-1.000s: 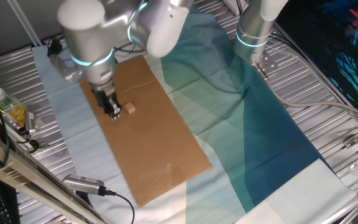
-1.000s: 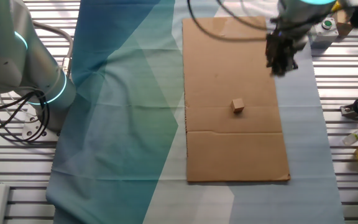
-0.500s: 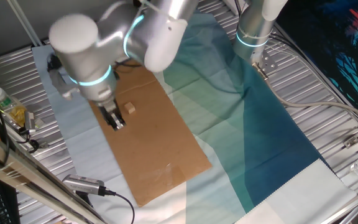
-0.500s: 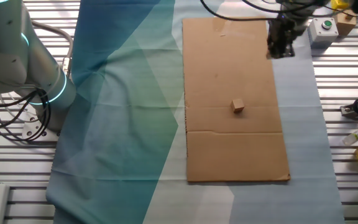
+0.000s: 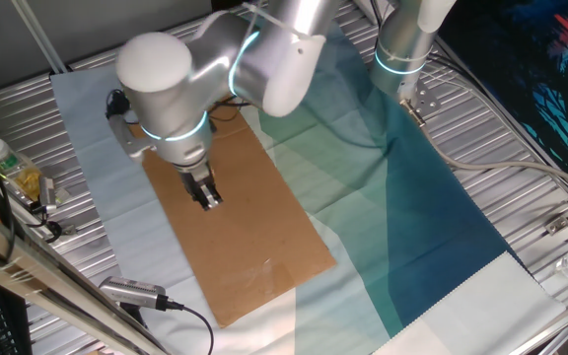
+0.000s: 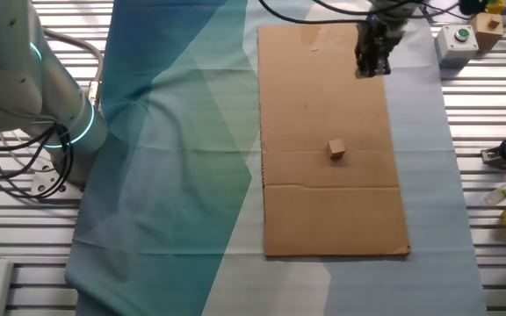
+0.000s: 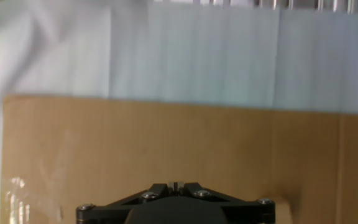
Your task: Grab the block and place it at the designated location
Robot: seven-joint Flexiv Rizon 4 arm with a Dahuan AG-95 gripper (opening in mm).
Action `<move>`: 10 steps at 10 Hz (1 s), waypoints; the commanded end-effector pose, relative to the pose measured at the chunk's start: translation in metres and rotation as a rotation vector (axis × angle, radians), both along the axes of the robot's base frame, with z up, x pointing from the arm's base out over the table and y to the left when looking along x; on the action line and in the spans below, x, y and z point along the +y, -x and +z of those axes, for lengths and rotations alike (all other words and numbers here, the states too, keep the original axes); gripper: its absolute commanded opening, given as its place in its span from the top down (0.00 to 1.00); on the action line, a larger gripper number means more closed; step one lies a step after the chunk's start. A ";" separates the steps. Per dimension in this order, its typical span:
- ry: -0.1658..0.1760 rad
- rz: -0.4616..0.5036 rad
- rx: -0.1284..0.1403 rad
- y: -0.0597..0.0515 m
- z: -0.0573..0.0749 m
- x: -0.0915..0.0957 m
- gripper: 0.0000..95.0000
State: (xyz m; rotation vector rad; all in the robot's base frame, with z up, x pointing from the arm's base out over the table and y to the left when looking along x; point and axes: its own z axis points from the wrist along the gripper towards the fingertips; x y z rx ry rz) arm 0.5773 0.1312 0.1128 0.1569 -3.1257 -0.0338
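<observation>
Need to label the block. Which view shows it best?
The other fixed view: the block sits unoccluded on the cardboard. In one fixed view the arm hides it. The hand view shows only a tan corner, probably the block.

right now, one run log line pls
phase: approach | gripper: empty, above cardboard | block: on cardboard, untouched

Bare cardboard (image 6: 323, 96) around block (image 6: 336, 150)
</observation>
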 end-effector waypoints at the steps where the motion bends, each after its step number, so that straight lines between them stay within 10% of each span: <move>1: -0.001 -0.013 0.007 0.007 0.001 0.011 1.00; 10: -0.001 -0.016 0.020 0.012 -0.002 0.018 1.00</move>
